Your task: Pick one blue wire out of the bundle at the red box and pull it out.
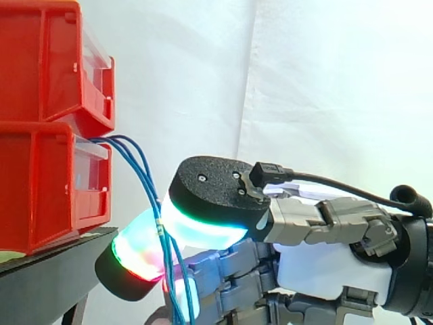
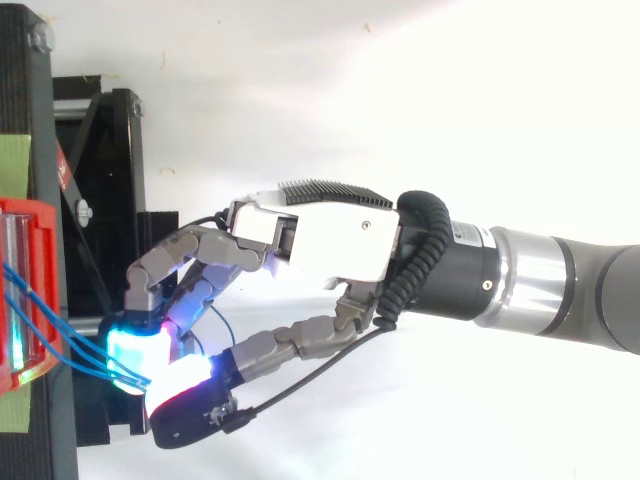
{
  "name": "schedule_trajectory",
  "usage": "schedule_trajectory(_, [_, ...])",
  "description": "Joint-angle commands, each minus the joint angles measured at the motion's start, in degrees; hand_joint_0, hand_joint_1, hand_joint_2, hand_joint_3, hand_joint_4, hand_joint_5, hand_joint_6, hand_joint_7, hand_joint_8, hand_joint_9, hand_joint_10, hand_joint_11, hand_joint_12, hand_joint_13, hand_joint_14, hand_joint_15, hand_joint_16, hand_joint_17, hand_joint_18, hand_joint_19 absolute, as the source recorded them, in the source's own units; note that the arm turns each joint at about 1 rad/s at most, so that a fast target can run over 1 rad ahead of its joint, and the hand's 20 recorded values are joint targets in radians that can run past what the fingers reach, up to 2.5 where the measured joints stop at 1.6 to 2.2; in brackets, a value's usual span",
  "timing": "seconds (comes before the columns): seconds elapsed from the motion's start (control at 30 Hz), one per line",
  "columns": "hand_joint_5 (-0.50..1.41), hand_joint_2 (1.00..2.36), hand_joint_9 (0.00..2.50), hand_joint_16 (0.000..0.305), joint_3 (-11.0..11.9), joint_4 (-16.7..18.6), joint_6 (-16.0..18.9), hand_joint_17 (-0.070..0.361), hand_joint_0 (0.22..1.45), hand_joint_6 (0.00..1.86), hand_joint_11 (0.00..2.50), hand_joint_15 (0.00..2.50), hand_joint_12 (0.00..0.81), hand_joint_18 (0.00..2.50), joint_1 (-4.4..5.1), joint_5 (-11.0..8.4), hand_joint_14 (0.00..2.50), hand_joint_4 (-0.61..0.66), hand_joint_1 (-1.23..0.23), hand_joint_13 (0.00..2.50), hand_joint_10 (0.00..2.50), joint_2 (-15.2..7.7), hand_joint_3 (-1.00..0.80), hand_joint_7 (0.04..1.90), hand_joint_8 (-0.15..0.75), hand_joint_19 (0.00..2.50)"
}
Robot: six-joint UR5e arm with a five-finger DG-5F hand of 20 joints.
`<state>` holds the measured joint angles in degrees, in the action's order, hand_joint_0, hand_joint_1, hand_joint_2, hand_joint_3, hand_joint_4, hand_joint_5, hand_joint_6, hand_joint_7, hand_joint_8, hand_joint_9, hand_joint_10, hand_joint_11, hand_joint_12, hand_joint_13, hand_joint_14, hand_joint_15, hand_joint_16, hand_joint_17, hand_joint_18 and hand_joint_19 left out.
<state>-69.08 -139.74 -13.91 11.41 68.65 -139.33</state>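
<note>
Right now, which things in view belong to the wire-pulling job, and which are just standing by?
Job: blue wires; lower red bin they hang from; robot hand pinching them.
Standing by: upper red bin; black stand; white curtain.

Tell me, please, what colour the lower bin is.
The lower bin is red, clearest in the side view.

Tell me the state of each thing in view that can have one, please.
hand, partly open, its pads pinching the blue wires.
blue wires, coming out of the lower red bin, curving down, not pulled out.
lower red bin, upright on the black stand.
upper red bin, stacked on the lower one.
</note>
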Motion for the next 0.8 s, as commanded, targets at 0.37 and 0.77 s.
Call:
schedule_trajectory(0.37, [-0.17, 1.02, 1.0, 0.05, 0.8, -1.1, 2.3, 0.112, 0.68, 0.98, 0.83, 0.58, 0.421, 0.83, 0.02, 0.08, 0.02, 0.03, -0.81, 0.96, 0.01, 0.7, -0.2, 1.06, 0.36, 0.51])
schedule_trajectory(0.77, [-0.17, 1.02, 1.01, 0.05, 0.7, -17.8, 7.3, 0.112, 0.67, 0.98, 0.84, 0.58, 0.423, 0.83, -0.33, 2.02, 0.02, 0.04, -0.8, 0.96, 0.01, 5.2, -0.2, 1.06, 0.362, 0.51])
